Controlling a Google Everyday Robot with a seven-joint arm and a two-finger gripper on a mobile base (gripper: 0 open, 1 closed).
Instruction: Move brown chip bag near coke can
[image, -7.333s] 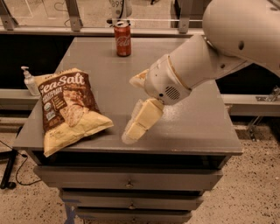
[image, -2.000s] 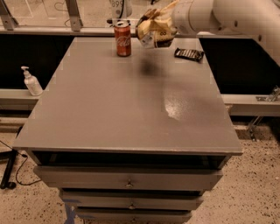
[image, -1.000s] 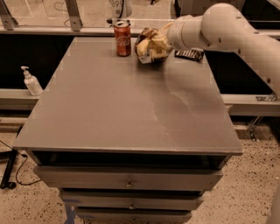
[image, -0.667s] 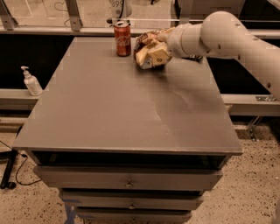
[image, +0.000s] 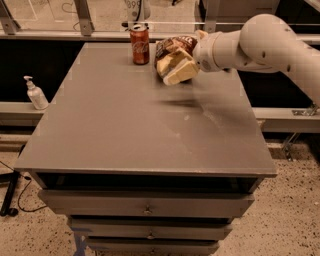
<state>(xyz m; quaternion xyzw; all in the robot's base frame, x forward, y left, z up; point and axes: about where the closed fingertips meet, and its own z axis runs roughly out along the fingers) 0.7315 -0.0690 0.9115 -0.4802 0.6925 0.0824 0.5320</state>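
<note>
The red coke can stands upright at the far edge of the grey table. The brown chip bag sits crumpled just right of the can, a short gap away; only its brown upper part shows. My gripper hovers in front of the bag and hides its lower part. The cream fingers are open with nothing between them, and they cast a shadow on the table nearer to me. The white arm reaches in from the right.
A white pump bottle stands on a low ledge left of the table. A railing runs behind the table's far edge. Drawers sit under the tabletop.
The gripper carried the bag from the air down to the table beside the can. It has since let go and lifted slightly; its shadow now falls closer to me.
</note>
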